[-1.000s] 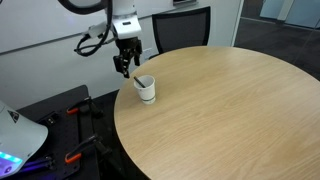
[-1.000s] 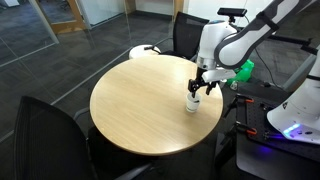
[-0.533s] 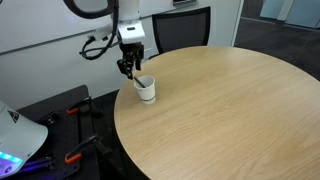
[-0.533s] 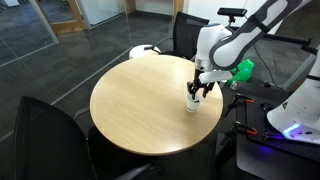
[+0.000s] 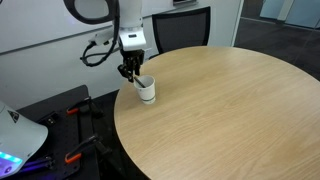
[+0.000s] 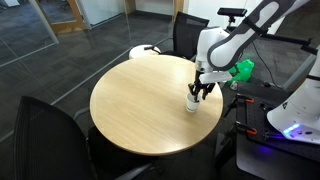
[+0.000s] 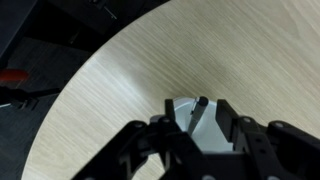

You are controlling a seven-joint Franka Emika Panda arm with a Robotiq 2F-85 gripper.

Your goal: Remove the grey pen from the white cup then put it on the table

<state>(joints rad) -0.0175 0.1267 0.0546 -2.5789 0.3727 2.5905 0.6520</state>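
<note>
The white cup point(image 5: 147, 91) stands near the edge of the round wood-grain table point(image 5: 230, 110); it also shows in an exterior view point(image 6: 191, 102). The grey pen point(image 7: 197, 113) stands inside the cup point(image 7: 205, 128), leaning against its rim, and shows as a thin dark stick point(image 5: 142, 81). My gripper point(image 7: 197, 140) is closing and sits directly over the cup, its fingers either side of the pen's top end without gripping it yet. In both exterior views the gripper point(image 5: 133, 73) point(image 6: 201, 90) hangs just above the cup.
Black office chairs stand around the table point(image 6: 150, 105): one at the far side point(image 5: 180, 28) and others point(image 6: 45, 140) point(image 6: 188, 30). A white round stool point(image 6: 143, 51) is beyond the table. Equipment with red clamps point(image 5: 75, 112) lies on the black robot stand beside the table edge.
My gripper has moved down, with the fingers now around the pen's top.
</note>
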